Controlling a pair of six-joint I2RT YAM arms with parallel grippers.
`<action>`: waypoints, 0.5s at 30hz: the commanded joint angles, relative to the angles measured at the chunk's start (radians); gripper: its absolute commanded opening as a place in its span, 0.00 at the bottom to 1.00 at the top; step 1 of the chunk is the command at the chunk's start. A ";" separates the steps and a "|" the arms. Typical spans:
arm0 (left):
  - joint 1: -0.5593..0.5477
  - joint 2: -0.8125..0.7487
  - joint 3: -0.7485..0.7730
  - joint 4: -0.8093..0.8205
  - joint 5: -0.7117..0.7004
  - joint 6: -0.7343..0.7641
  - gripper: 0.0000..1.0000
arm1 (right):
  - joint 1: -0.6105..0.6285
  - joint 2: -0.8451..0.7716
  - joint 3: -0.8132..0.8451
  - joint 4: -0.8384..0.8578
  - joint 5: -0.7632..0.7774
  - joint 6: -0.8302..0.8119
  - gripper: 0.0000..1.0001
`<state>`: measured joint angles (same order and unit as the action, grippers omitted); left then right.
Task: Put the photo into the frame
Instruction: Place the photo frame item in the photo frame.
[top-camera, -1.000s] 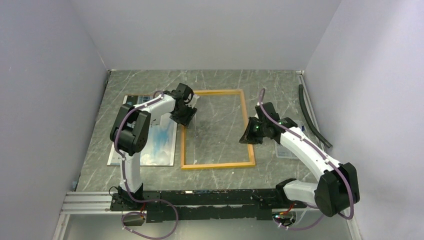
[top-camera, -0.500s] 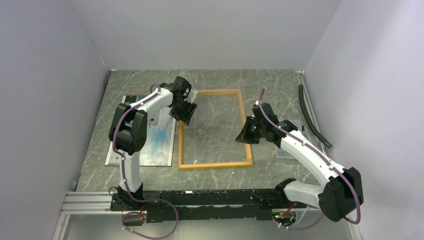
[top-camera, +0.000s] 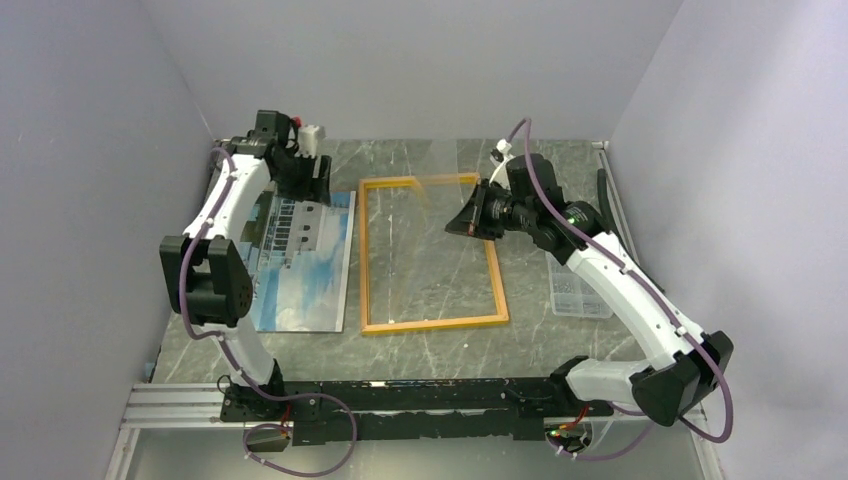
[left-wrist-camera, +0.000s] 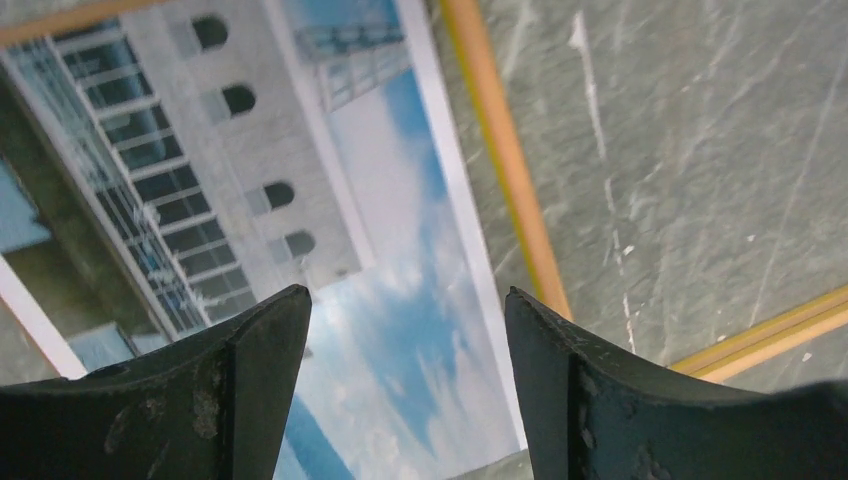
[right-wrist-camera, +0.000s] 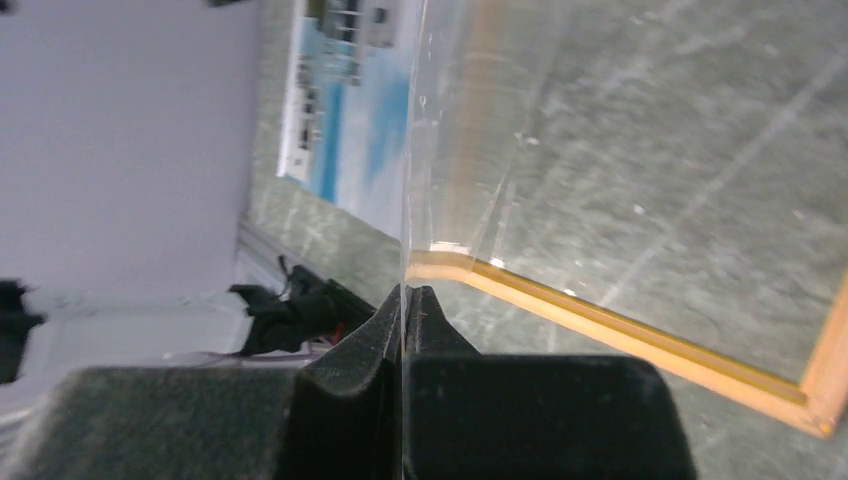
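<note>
Right, from above first. Photo (top-camera: 300, 265) flat and picture-up on the marble table (top-camera: 560, 165), just left of the yellow frame (top-camera: 430, 325), long sides of both running away from the arm bases. Left gripper (top-camera: 308, 182) raised over the photo's far end, clearly the nearer of the two; looks the natural arm for the pick. Right gripper (top-camera: 462, 222) up above the frame's far right part, pinching a clear pane (top-camera: 440, 170) tilted up off the frame.

Over to the left wrist. Fingers (left-wrist-camera: 250, 390) spread wide, nothing between them. Directly below, the photo's white building and blue sky, its white margin just beside the frame's yellow rail, a thin strip of table between.

Now the right wrist. Jaws pressed tight on the pane's thin edge, sheet standing up from the pinch, frame corner and photo showing through and beyond it.

Against a second ago: left arm swung off the frame's far left corner and back toward the far left, jaws wider, photo now largely uncovered. Right gripper gone from the frame's right rail up to its far end, pinch unchanged. Frame nudged slightly too.
</note>
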<state>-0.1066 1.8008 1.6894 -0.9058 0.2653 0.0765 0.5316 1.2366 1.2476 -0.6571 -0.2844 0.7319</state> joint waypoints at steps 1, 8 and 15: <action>0.047 -0.046 -0.089 -0.022 -0.008 -0.013 0.77 | 0.025 -0.008 0.128 0.034 -0.107 -0.045 0.00; 0.069 -0.100 -0.194 0.010 -0.050 -0.012 0.77 | -0.025 -0.003 0.031 0.178 -0.314 -0.080 0.00; 0.071 -0.115 -0.230 0.015 -0.055 -0.009 0.75 | -0.106 0.043 -0.112 0.212 -0.318 -0.149 0.00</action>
<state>-0.0406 1.7443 1.4696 -0.9054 0.2180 0.0731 0.4576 1.2682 1.1950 -0.5419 -0.5610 0.6361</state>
